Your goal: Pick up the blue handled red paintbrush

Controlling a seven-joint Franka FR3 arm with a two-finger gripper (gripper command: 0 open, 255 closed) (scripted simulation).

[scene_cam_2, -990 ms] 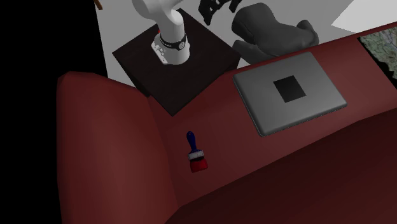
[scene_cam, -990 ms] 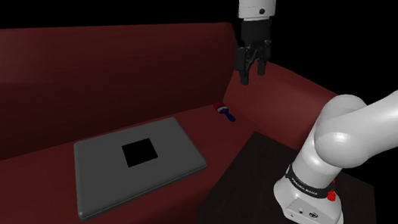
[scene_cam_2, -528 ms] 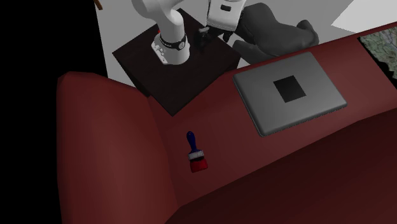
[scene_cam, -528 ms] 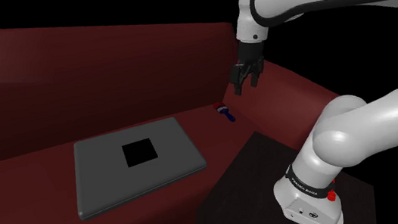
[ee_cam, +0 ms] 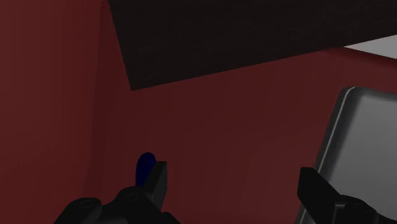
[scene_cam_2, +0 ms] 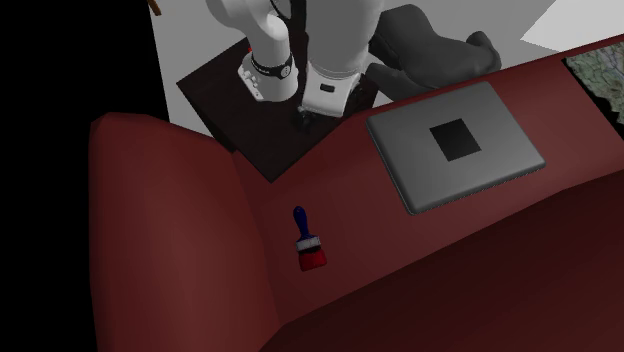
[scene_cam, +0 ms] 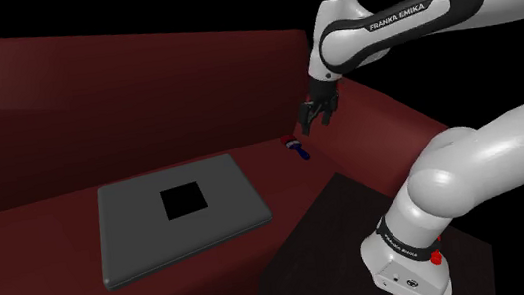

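Setting: Dark red sofa [scene_cam: 66,112], with a black area beyond its backrest. The robot's stand [scene_cam_2: 215,95], a dark box, sits against the seat's front edge.

Other item: a flat grey slab [scene_cam: 179,215] with a black square in its middle lies on the seat, well apart from the brush.

Paintbrush: the paintbrush [scene_cam_2: 307,240] has a blue handle, a pale band and red bristles. It lies flat on the seat cushion slightly right of the shoulder view's centre, just beside the base of the armrest.

Claw: the black claw [scene_cam: 314,116] hangs in the air above the armrest corner, pointing down. Its fingers stand apart and hold nothing.

Direction: in the shoulder view the brush lies below the claw and slightly to its left. In the wrist view the rounded tip of the blue handle [ee_cam: 146,167] peeks out from behind one finger, outside the gap between the two.

Long axis: the brush runs front to back across the seat, roughly along the armrest. The handle points towards the stand and the bristles towards the backrest.

Likely next move: shift sideways until the handle sits between the fingers, then descend with the fingers straddling the brush across its length.
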